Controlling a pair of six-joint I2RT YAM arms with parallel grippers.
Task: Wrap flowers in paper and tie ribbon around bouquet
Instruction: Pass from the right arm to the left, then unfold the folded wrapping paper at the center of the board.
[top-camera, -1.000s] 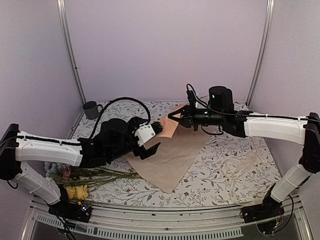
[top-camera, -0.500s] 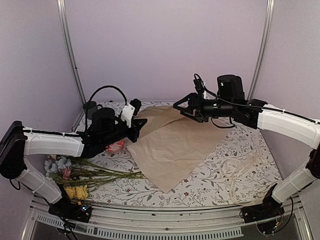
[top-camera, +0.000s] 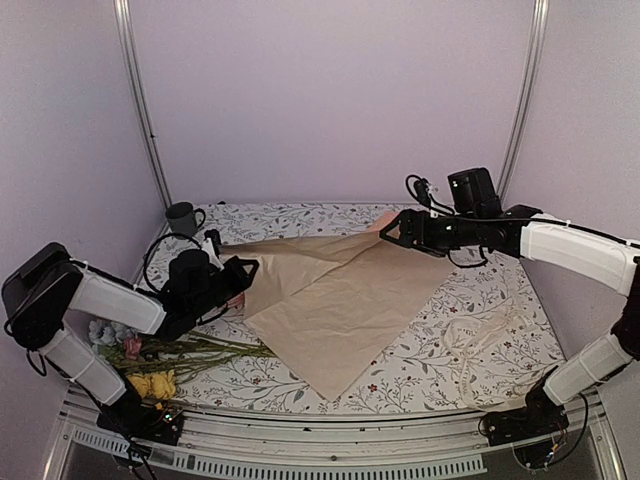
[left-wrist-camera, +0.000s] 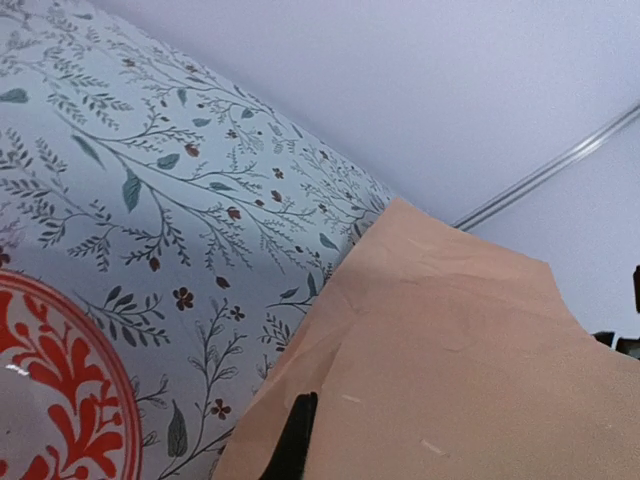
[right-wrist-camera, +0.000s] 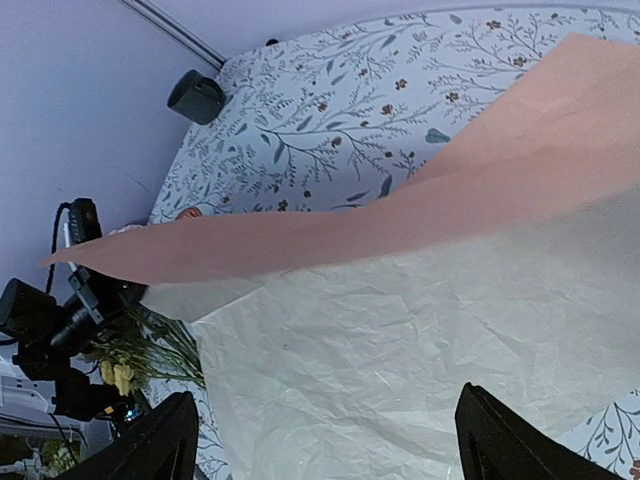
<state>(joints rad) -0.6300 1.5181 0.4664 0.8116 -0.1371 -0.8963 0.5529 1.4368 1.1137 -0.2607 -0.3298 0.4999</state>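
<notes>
The right claw (right-wrist-camera: 327, 400) above the paper (right-wrist-camera: 400, 330), fingers wide apart
A peach fold stretches toward the left arm (right-wrist-camera: 60, 320); dark cup (right-wrist-camera: 197, 97) far back, flowers (right-wrist-camera: 150, 350) at left on the patterned worktop (right-wrist-camera: 330, 110)

The paper (top-camera: 340, 300) lies across the middle of the desk (top-camera: 520, 300), with its left corner raised at the left end effector (top-camera: 240, 272). Just left of the paper sits a dish (left-wrist-camera: 50, 400). The flowers (top-camera: 170, 355) lie near left, and a mug (top-camera: 183, 217) stands far left. The right end effector (top-camera: 392, 232) is over the paper's far right corner.
</notes>
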